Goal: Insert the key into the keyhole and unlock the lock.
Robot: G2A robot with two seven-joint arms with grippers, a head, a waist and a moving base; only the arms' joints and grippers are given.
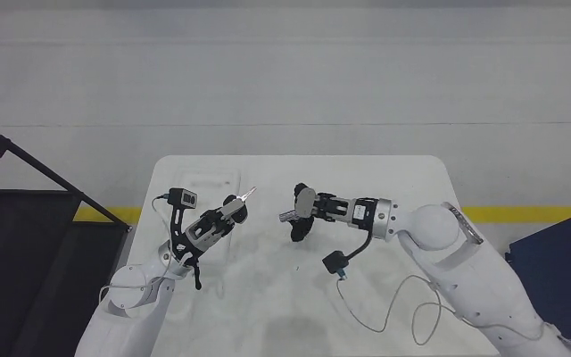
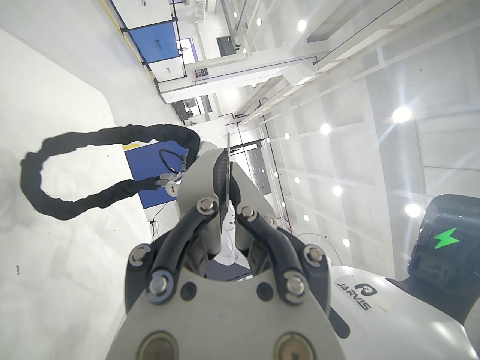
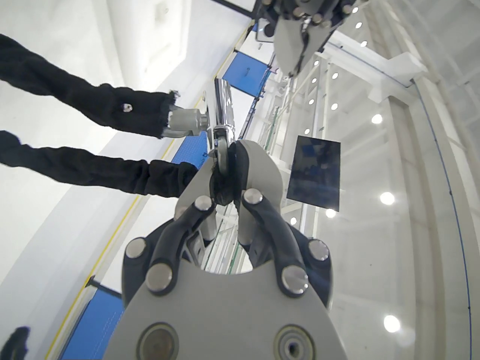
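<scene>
Left gripper (image 1: 235, 208) sits over the left-middle of the worktop (image 1: 393, 178), jaws closed tight on the key (image 1: 247, 195). The key's head is pinched between the pads and the blade sticks out past the fingertips toward the worktop's centre. In the left wrist view the key (image 2: 228, 151) is edge-on, a thin sliver between the dark pads.

Right gripper (image 1: 299, 212) is over the worktop's centre, jaws closed on the lock (image 1: 287, 215), a chrome piece held off the surface. In the right wrist view the lock (image 3: 224, 102) is pinched at one end, its shiny body standing past the fingertips. A black sleeved cable (image 3: 93, 114) joins it through a silver fitting and loops away to the side.

Key tip and lock are near each other, not touching — an open gap between them, nothing in it. The cable loop (image 2: 56, 174) hangs beside the lock, off the line between key and lock.

Around: thin grey wire (image 1: 393, 312) curled toward the worktop's right near corner, a small dark speck (image 1: 297, 265) near the centre — a yellow floor line (image 1: 508, 214) lies beyond the right edge.
</scene>
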